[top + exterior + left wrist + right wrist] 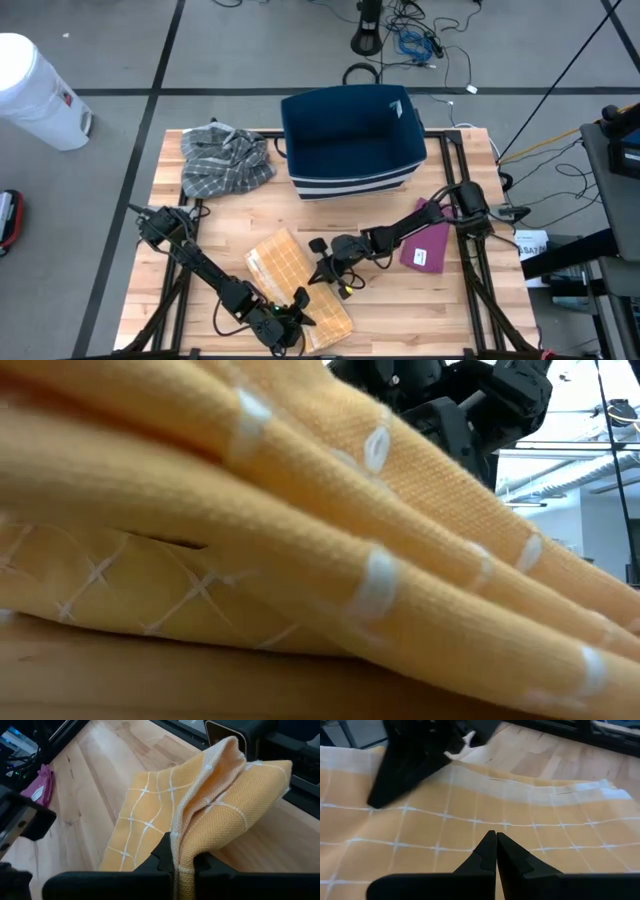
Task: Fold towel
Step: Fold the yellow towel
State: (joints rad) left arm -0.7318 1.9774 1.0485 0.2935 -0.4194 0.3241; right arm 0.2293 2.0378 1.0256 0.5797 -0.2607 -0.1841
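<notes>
An orange towel (280, 268) with a white grid lies on the wooden table near its front edge. It fills the low view (300, 540). My left gripper (293, 318) is at the towel's near right part and is shut on a bunched fold (182, 860). My right gripper (325, 272) is shut above the towel's right edge. In its wrist view its closed fingertips (492, 840) point down at the flat towel (420, 825), with the left arm's dark hand (415, 755) beyond them. My left gripper pinches a raised fold of the towel, several layers thick, at a hemmed edge (181, 870) between its two fingers. It comes in slanting down from the table's left. The pinched part stands up in a peak (227, 755) beyond the fingers; the rest (145, 820) lies on the table. Whether my right gripper's shut tips touch the towel's surface I cannot tell.
A navy fabric bin (350, 140) stands at the far middle, with a crumpled grey plaid cloth (225, 160) at the far left. A magenta cloth (428, 248) lies right of the towel under my right arm. A white bucket (35, 90) stands on the floor off the table's left.
</notes>
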